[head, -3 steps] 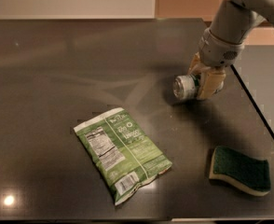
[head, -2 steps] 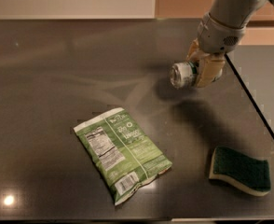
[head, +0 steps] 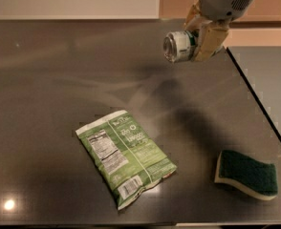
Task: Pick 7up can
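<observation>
The small silver metal 7up can [head: 178,46] is up in the air near the top right, above the dark, shiny table [head: 45,104]. It lies sideways with its round end pointing left. The tan gripper [head: 197,42] squeezes it tight. A flat, crinkly green snack bag [head: 126,156] and a soft green-topped sponge [head: 245,173] rest on the table.
</observation>
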{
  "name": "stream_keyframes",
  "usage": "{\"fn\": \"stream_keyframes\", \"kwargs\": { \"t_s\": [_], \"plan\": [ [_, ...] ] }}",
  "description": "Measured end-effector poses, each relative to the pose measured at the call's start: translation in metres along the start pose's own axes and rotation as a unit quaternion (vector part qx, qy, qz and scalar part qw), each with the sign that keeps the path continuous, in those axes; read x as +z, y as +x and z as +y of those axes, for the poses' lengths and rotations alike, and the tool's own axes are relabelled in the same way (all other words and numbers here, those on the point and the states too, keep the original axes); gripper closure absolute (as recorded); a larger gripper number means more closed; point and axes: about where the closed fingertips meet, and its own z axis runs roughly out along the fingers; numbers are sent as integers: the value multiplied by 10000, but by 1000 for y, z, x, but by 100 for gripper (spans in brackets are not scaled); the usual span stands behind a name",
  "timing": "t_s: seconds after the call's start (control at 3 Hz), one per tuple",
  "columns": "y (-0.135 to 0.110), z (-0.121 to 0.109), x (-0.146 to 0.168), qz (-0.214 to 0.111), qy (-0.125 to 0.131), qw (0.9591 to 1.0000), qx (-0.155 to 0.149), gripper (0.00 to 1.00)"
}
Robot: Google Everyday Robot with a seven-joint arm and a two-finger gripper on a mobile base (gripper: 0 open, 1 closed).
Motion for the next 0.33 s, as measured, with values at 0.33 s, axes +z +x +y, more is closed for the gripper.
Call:
{"fn": "stream_keyframes", "kwargs": {
  "t_s": [0.33],
  "plan": [
    [-1, -9, 2, -16, 148, 9999, -3, 100]
  ]
}}
